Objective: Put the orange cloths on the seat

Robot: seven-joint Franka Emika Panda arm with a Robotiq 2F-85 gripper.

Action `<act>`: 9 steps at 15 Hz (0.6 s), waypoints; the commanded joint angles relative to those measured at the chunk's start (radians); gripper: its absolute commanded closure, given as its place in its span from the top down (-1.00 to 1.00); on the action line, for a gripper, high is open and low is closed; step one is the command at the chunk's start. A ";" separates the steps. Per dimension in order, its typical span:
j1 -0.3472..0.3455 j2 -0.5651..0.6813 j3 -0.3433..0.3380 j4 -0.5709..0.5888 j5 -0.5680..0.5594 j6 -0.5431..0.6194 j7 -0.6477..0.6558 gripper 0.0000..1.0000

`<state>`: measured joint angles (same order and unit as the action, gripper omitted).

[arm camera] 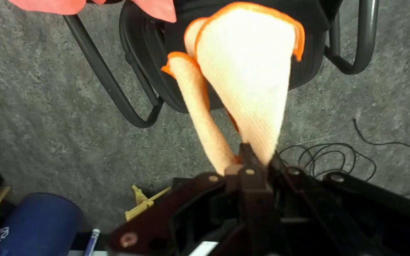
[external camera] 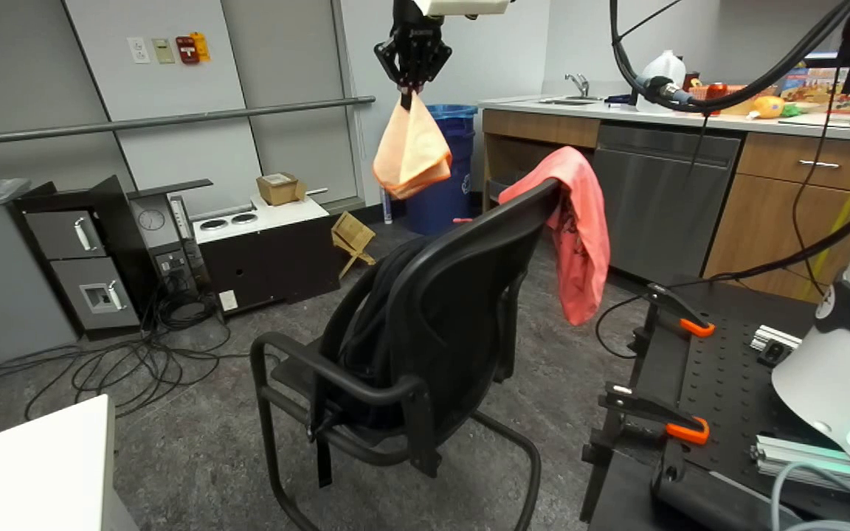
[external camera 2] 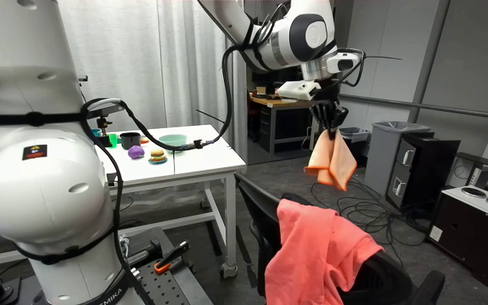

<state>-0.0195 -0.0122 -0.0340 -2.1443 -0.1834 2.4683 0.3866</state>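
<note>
My gripper (external camera: 406, 97) is shut on the pale yellow-orange cloth (external camera: 412, 151), which hangs limp in the air above the chair; both also show in an exterior view, the gripper (external camera 2: 332, 133) and the cloth (external camera 2: 333, 160). In the wrist view the cloth (arm camera: 247, 67) runs from between the fingertips (arm camera: 260, 158) across the black seat (arm camera: 306, 67). The salmon pink-orange cloth (external camera: 580, 236) is draped over a top corner of the backrest; it also shows in an exterior view (external camera 2: 316, 254). The seat (external camera: 296, 375) is mostly hidden by the backrest and a black bag-like item.
The black backrest (external camera: 462, 302) and armrest (external camera: 336, 369) stand around the seat. The black bag-like item (external camera: 370, 354) lies against the backrest, with straps hanging. A blue bin (external camera: 440, 169), a low white-topped stove unit (external camera: 263, 243) and floor cables (external camera: 152, 369) are beyond. A white table (external camera 2: 201, 156) holds toys.
</note>
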 commanded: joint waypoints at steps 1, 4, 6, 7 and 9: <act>-0.008 0.051 -0.003 0.053 -0.053 -0.011 0.073 -0.16; -0.005 0.051 -0.012 0.049 -0.042 -0.027 0.059 0.29; -0.006 0.030 -0.013 0.032 -0.016 -0.057 0.020 0.59; -0.006 0.015 -0.013 0.024 -0.004 -0.087 -0.003 0.73; -0.009 -0.013 -0.012 0.018 0.024 -0.174 -0.066 0.98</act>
<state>-0.0196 0.0232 -0.0459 -2.1195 -0.2022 2.4034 0.4120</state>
